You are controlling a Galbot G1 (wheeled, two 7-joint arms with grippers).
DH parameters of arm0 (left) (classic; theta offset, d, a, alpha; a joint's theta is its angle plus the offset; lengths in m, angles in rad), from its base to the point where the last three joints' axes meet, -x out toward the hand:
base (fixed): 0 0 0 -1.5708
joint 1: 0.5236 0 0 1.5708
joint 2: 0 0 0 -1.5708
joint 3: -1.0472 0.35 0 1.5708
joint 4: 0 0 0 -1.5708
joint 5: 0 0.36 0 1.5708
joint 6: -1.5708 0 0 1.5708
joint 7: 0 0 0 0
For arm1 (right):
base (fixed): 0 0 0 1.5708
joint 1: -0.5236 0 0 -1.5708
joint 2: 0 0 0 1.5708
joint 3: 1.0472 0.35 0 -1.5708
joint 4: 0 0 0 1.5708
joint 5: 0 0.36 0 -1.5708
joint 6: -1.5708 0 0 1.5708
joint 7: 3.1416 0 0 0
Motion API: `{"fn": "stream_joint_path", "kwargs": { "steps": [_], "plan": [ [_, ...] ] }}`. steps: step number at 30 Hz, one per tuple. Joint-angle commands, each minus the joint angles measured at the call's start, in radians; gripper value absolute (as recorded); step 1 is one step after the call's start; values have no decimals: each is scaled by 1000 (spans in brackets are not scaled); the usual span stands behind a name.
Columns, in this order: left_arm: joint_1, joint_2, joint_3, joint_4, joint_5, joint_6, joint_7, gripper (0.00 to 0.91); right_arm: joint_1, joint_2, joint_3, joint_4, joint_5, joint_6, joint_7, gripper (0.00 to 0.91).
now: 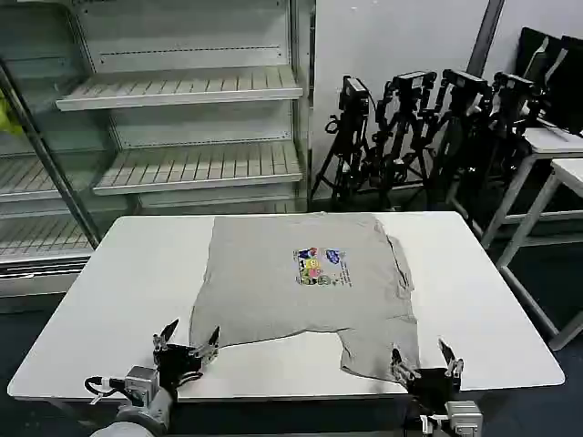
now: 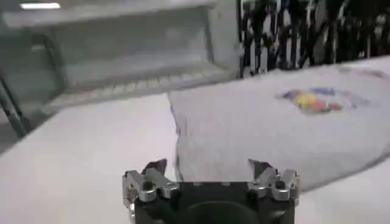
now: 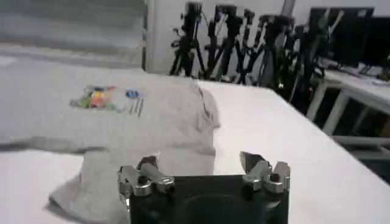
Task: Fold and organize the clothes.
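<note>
The clothes are one light grey T-shirt [image 1: 291, 282] spread on the white table [image 1: 118, 300], its cartoon print [image 1: 321, 266] facing up. A flap of the shirt hangs toward the near right corner. My left gripper [image 1: 187, 347] hovers open at the near edge, just off the shirt's near left corner, and the left wrist view shows the shirt [image 2: 274, 128] beyond the open left gripper [image 2: 207, 165]. My right gripper [image 1: 424, 367] is open at the near right flap. In the right wrist view the shirt [image 3: 122, 128] lies under and past the right gripper [image 3: 198, 161].
Empty display shelves [image 1: 182, 118] stand behind the table on the left. Several black tripods [image 1: 419, 127] crowd the back right, beside white side tables [image 1: 556, 155]. Bare tabletop lies left and right of the shirt.
</note>
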Motion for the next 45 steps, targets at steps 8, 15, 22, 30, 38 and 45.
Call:
{"fn": "stream_joint_path", "kwargs": {
  "steps": [8,15,22,30,38,45],
  "plan": [
    [4,2,8,47,-40,34,-3,50,-29,13,-28,-35,61,-37,12,0],
    [11,2,0,33,-69,33,0,40,-39,12,-29,-27,83,-36,11,0],
    [46,1,-29,-61,-118,32,0,40,-92,10,-26,71,87,2,3,0],
    [183,-4,-98,-271,-101,31,-20,40,-264,-40,33,250,66,61,-20,0],
    [242,25,-171,-335,-95,31,-29,40,-264,-70,91,309,87,95,-22,0],
    [96,101,-134,-201,-91,29,-4,40,5,-143,134,188,206,100,9,0]
  ]
}}
